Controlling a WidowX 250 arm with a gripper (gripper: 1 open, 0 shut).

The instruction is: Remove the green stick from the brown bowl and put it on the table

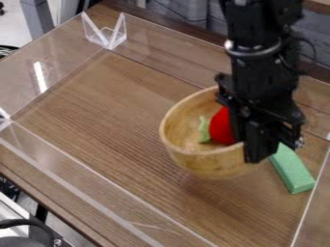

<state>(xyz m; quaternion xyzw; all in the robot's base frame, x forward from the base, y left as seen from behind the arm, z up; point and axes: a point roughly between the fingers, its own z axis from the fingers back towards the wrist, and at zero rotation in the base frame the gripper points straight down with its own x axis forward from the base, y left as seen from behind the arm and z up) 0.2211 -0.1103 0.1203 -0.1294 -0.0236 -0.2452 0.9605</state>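
Pointing steeply down, the black arm's gripper point(264, 147) hangs over the near right rim of the brown bowl point(194, 159); whether its jaws are clenched or released cannot be told. Just right of the jaws, the green stick point(292, 172) lies on the surface point(116, 106), long axis running diagonally. Left of them, a red object point(223, 126) sits inside the bowl.

A black robot arm descends from the upper frame, wrist angled steeply downward. Its gripper point(264, 147) hangs with the jaws drawn nearly together, fingertips pointing down.
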